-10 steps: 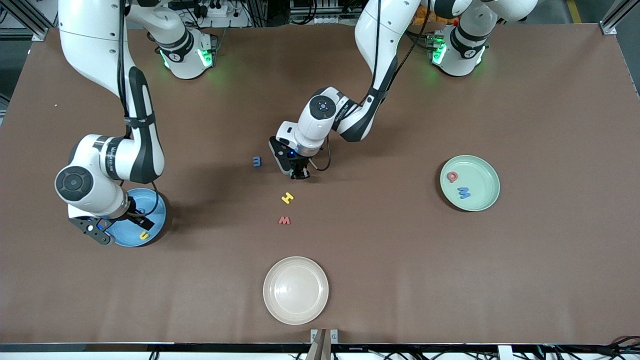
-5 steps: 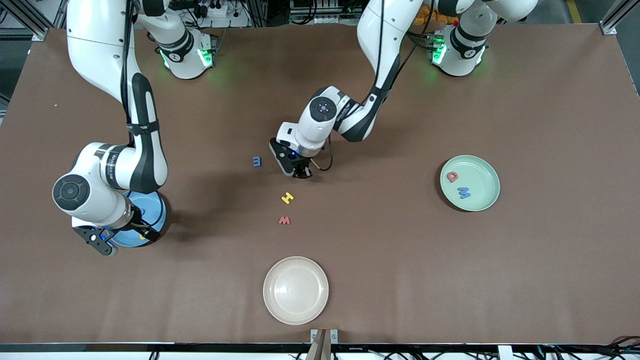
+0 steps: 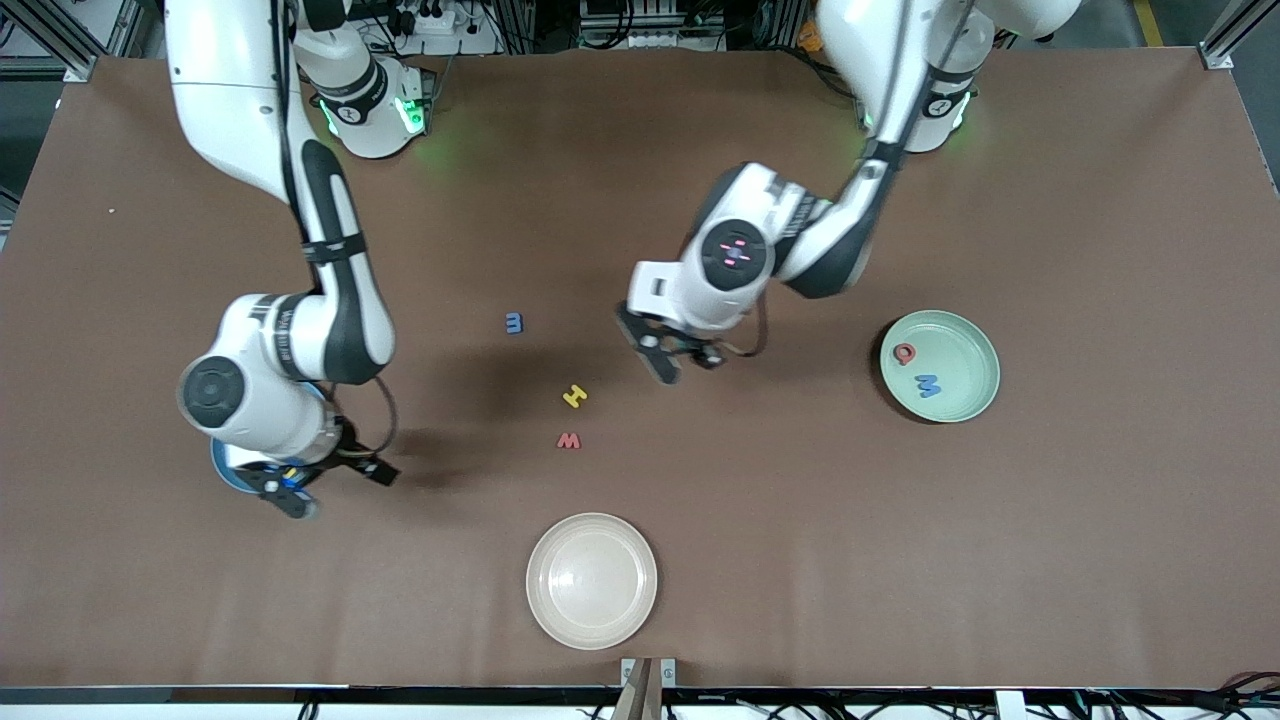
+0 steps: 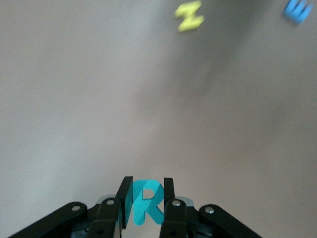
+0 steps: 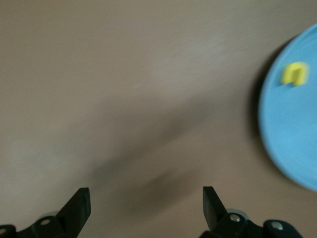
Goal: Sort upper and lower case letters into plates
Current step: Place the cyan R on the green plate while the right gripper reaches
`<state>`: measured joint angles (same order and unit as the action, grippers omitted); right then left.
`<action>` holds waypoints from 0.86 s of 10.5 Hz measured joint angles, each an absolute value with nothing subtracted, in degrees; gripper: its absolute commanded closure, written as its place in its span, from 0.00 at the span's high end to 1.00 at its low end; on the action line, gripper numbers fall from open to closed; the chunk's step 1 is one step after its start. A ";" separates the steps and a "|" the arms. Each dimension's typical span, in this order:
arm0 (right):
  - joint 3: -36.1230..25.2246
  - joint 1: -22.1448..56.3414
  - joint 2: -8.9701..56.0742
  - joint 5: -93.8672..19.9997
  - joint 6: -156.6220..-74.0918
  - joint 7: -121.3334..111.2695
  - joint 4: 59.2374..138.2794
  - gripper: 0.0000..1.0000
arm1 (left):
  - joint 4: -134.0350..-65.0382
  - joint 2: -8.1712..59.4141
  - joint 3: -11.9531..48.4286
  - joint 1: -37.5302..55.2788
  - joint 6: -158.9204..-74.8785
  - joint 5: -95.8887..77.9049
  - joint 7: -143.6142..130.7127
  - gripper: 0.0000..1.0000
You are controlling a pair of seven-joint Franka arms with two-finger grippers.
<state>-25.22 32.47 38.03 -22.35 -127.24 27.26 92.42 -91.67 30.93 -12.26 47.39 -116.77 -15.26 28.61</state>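
Front view: my left pincer (image 3: pixel 690 362) hangs over bare table (image 3: pixel 1100 520), between the loose letters and the pale mint green plate (image 3: pixel 965 405), which lies toward my left arm's end and already holds a red letter (image 3: pixel 904 352) and a blue letter (image 3: pixel 928 385). The yellow H (image 3: pixel 574 396), red W (image 3: pixel 568 440) and blue letter (image 3: pixel 514 323) lie loose mid-table. My right pincer (image 3: pixel 335 478) hangs at the edge of the sky blue plate (image 3: pixel 222 470), mostly hidden under that arm. A cream-white plate (image 3: pixel 592 580) lies nearest the camera.

Left wrist view: my left pincer (image 4: pixel 144 198) is clenched on a teal R (image 4: pixel 146 202), upright and legible.

Right wrist view: my right pincer (image 5: pixel 146 210) is spread and empty; a yellow letter (image 5: pixel 294 73) lies in the sky blue plate (image 5: pixel 292 144).
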 measured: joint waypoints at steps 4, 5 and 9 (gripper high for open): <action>-22.09 37.92 38.59 -22.27 -127.13 22.00 90.85 1.00 | -107.97 25.02 -13.90 36.39 -124.87 -12.77 51.59 0.00; -21.74 39.37 39.48 -22.27 -127.17 20.93 90.56 1.00 | -112.11 24.55 -15.34 35.33 -128.60 -12.83 56.75 0.00; -20.61 42.37 47.44 -22.28 -127.37 22.19 80.98 1.00 | -119.83 23.96 -23.80 35.20 -130.84 -19.96 76.06 0.00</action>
